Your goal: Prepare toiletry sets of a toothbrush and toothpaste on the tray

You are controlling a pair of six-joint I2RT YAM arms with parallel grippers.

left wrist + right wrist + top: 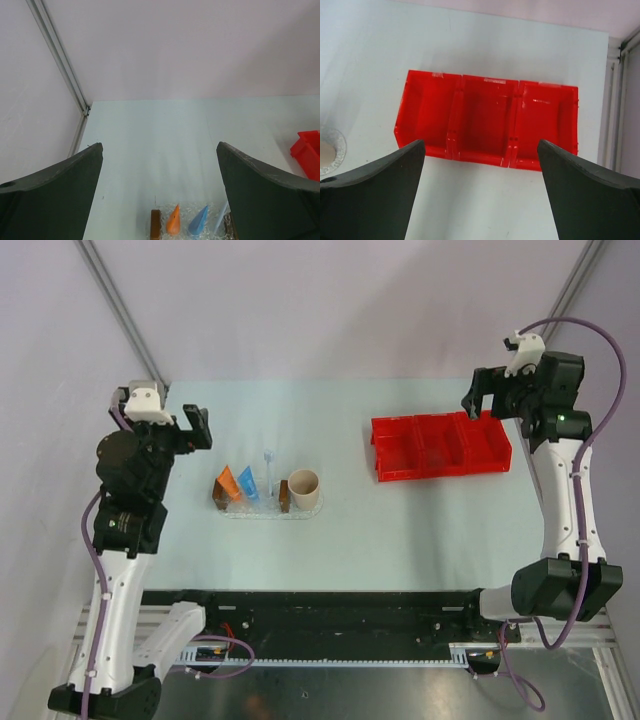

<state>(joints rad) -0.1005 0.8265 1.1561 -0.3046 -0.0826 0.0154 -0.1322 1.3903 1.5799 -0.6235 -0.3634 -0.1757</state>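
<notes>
Spread wide: left gripper [197, 427], up-left of beige cup [303, 486]; right gripper [481, 396], far right over red bin [440, 445]. Just left of cup on tray [256, 514]: toothbrush [268, 472], blue toothpaste [248, 484], orange toothpaste [229, 484]. Cup whole only from overhead.

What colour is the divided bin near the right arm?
The bin is bright red, clearest in the right wrist view.

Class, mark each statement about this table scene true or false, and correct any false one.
1. The red bin has three compartments, all empty. True.
2. The orange toothpaste tube lies in the red bin. False: it is on the tray, beside the blue tube.
3. The left gripper holds the toothbrush. False: its fingers are open and empty; the toothbrush is on the tray.
4. In the top view, the beige cup stands right of the toothbrush. True.
</notes>
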